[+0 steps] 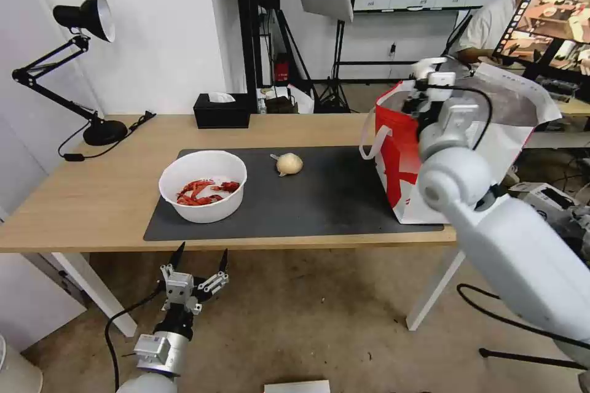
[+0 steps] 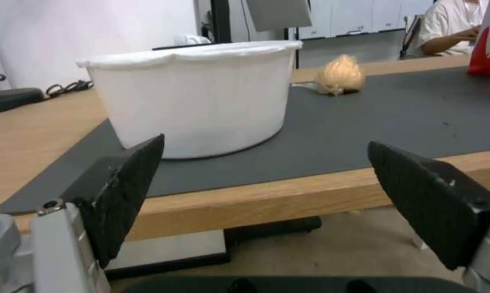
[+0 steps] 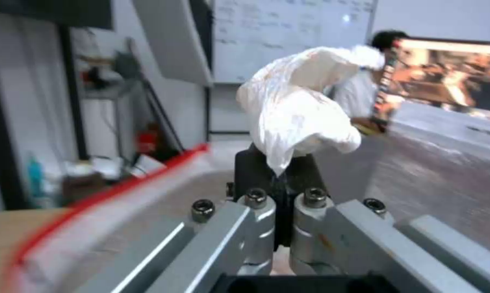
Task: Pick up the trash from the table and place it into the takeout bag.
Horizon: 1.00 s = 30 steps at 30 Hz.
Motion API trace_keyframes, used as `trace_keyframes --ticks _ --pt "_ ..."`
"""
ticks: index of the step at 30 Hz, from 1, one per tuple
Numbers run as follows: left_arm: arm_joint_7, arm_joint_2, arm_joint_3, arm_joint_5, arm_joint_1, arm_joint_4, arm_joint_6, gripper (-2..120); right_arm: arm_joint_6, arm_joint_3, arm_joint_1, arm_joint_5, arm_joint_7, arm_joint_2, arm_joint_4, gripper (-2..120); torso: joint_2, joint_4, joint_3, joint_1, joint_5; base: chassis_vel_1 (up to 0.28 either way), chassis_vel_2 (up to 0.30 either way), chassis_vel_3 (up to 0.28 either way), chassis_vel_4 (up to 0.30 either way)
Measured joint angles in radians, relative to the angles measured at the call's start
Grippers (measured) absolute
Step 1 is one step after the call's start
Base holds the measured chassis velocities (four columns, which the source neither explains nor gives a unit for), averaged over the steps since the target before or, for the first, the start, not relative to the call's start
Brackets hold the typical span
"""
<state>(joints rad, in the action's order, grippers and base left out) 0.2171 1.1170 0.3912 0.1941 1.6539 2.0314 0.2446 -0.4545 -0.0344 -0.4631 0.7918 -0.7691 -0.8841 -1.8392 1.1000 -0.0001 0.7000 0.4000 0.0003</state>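
Observation:
My right gripper (image 3: 279, 163) is shut on a crumpled white tissue (image 3: 299, 114) and hangs over the open top of the red-and-white takeout bag (image 1: 399, 166), whose red rim (image 3: 98, 199) and foil lining (image 3: 446, 162) show around it. In the head view the right gripper (image 1: 428, 93) sits at the bag's mouth. A white bowl (image 1: 203, 186) with red crayfish shells and a beige lump (image 1: 289, 163) rest on the dark mat (image 1: 326, 202) of the table (image 1: 92, 196). My left gripper (image 1: 200, 261) is open below the table's front edge, facing the bowl (image 2: 196, 97).
A black tissue box (image 1: 221, 110) stands at the table's back edge. A black desk lamp (image 1: 86, 18) stands at the far left with its cable. The bag stands at the table's right end. Open floor lies in front of the table.

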Motion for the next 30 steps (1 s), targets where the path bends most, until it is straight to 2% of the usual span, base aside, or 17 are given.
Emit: trace_keyframes --ticks 4,7,8,11,12,19,20,23,24,30 --pt "0.0 -0.01 0.005 0.004 0.0 -0.001 0.002 100 -0.012 0.01 0.01 -0.011 0.0 0.015 0.017 7 0.0 -0.0001 0.0 0.0 0.0 0.0 0.0 0.0 0.0" --pt "0.0 -0.013 0.004 0.007 -0.003 -0.002 0.003 100 -0.012 0.011 0.019 -0.005 0.003 0.017 0.025 22 0.0 0.0001 0.0 0.0 -0.0002 0.0 0.0 0.0 0.0" --pt "0.0 -0.013 0.004 0.007 -0.003 -0.002 0.003 100 -0.012 0.011 0.019 -0.005 0.003 0.017 0.025 22 0.0 0.0001 0.0 0.0 -0.0002 0.0 0.0 0.0 0.0" --pt "0.0 -0.013 0.001 0.008 -0.009 -0.009 0.003 100 -0.01 0.016 0.02 -0.003 0.004 0.016 0.026 35 0.0 0.0 0.0 0.0 -0.0002 0.0 0.0 0.0 0.0" --pt "0.0 -0.013 0.001 0.008 -0.009 -0.009 0.003 100 -0.01 0.016 0.02 -0.003 0.004 0.016 0.026 35 0.0 0.0 0.0 0.0 -0.0002 0.0 0.0 0.0 0.0" --pt "0.002 -0.011 0.001 0.015 -0.013 -0.02 0.003 100 -0.008 0.019 0.008 -0.003 0.005 0.012 0.019 65 0.0 0.0 0.0 0.0 -0.0003 0.0 0.0 0.0 0.0" --pt "0.002 -0.011 0.001 0.015 -0.013 -0.02 0.003 100 -0.008 0.019 0.008 -0.003 0.005 0.012 0.019 65 0.0 0.0 0.0 0.0 -0.0003 0.0 0.0 0.0 0.0" --pt "0.002 -0.012 0.002 0.018 -0.013 -0.019 0.004 100 -0.008 0.016 0.006 0.001 0.006 0.014 0.012 80 0.0 0.0001 0.0 0.0 -0.0003 0.0 0.0 0.0 0.0" --pt "0.002 -0.012 0.002 0.018 -0.013 -0.019 0.004 100 -0.008 0.016 0.006 0.001 0.006 0.014 0.012 80 0.0 0.0001 0.0 0.0 -0.0003 0.0 0.0 0.0 0.0" --pt "0.004 -0.02 0.006 0.039 -0.012 0.005 -0.008 100 0.016 0.013 -0.016 0.019 0.031 0.023 -0.003 99 0.0 0.0001 0.0 0.0 -0.0002 0.0 0.0 0.0 0.0"
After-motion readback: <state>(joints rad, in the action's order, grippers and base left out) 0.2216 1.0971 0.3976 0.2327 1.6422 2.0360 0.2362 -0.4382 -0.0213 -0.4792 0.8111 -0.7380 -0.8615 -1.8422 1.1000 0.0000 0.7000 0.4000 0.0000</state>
